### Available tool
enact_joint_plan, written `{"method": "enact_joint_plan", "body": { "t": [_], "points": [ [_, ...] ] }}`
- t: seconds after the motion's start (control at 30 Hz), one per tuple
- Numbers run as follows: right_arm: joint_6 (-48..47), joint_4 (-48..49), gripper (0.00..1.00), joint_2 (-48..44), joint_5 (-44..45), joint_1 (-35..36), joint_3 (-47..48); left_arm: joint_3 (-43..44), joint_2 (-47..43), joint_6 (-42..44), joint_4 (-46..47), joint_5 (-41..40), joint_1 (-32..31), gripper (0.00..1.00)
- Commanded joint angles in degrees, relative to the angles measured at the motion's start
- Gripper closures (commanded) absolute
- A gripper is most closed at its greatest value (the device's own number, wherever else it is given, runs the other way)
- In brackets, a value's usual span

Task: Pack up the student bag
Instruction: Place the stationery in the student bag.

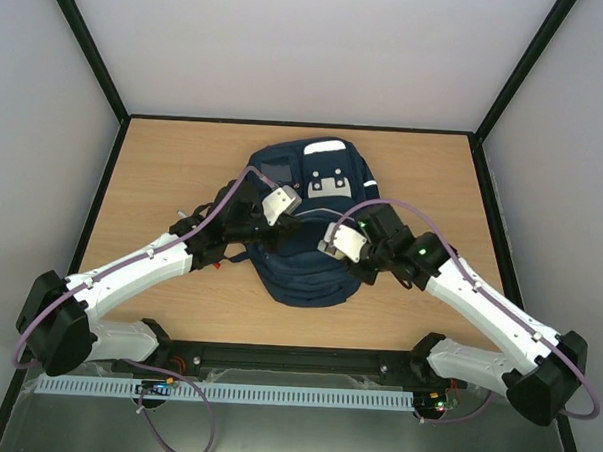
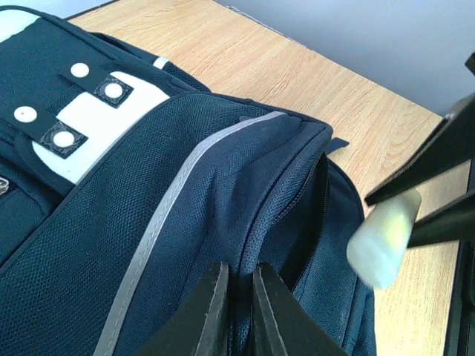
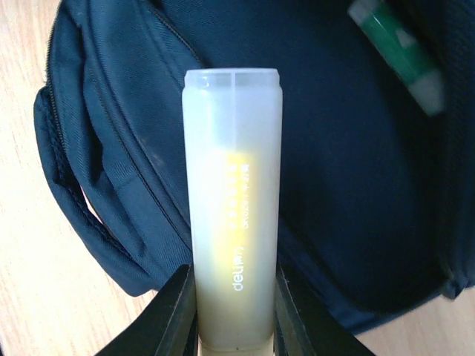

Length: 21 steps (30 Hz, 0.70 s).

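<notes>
The student bag (image 1: 304, 281), navy blue with a grey stripe and white patches, lies flat in the middle of the table. My left gripper (image 2: 239, 271) is shut on a fold of the bag's fabric (image 2: 133, 222) beside its open zipper, and stands over the bag's middle (image 1: 293, 226). My right gripper (image 3: 234, 278) is shut on a pale, yellowish translucent stick (image 3: 232, 185) with white lettering. It holds the stick over the dark open mouth of the bag (image 3: 349, 170). From the left wrist view the stick (image 2: 382, 237) shows at the right. A green and white pen (image 3: 401, 55) lies inside the bag.
The wooden table (image 1: 164, 170) runs out around the bag on all sides. Black frame posts and pale walls close it in at the back and sides. Both arms reach in from the near edge and meet over the bag.
</notes>
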Motion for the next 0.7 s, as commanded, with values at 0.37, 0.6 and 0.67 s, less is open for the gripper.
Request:
{"method": "enact_joint_plan", "body": {
  "t": [0.37,0.6,0.67],
  "points": [
    [-16.53,14.90,0.94,10.35,24.98,14.55,2.58,2.08,0.21,-3.15,4.59,7.90,3.61,0.89],
    [-27.19,27.93,0.90,10.76,30.47,14.57,-3.18,2.17,0.36,-3.10,4.45,7.99,4.05,0.89],
    [-29.73,30.53,0.87,11.12,31.26,14.57,-5.20,2.16,0.33,-3.12,4.44,7.94,4.14,0.89]
  ]
}}
